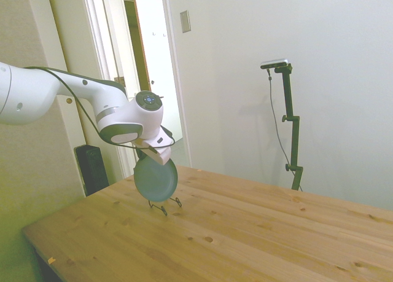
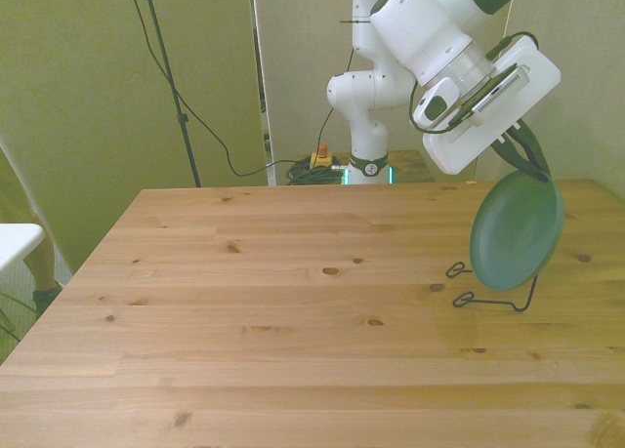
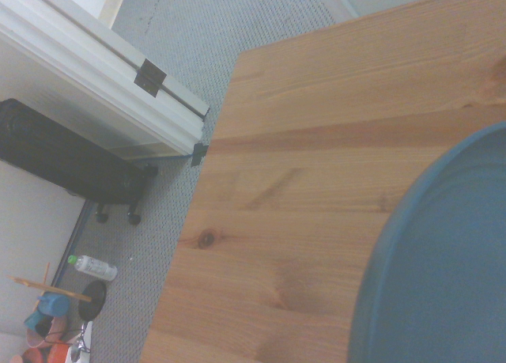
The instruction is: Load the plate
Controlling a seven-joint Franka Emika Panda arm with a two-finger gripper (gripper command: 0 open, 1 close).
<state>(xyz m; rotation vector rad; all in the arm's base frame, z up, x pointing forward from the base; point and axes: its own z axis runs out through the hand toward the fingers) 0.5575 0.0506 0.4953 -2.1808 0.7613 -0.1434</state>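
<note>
Wooden table; above it, tool closed on upright plate rim, over wire rack.

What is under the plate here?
A thin black wire rack stands on the table beneath the tilted plate. The plate hides whether its lower rim touches the rack.

- The plate is cut off by the wrist picture's edge, so only part of it shows, and it looks blurry.
- The plate hides part of the thin wire rack.
- The fingers are too dark to tell apart.
</note>
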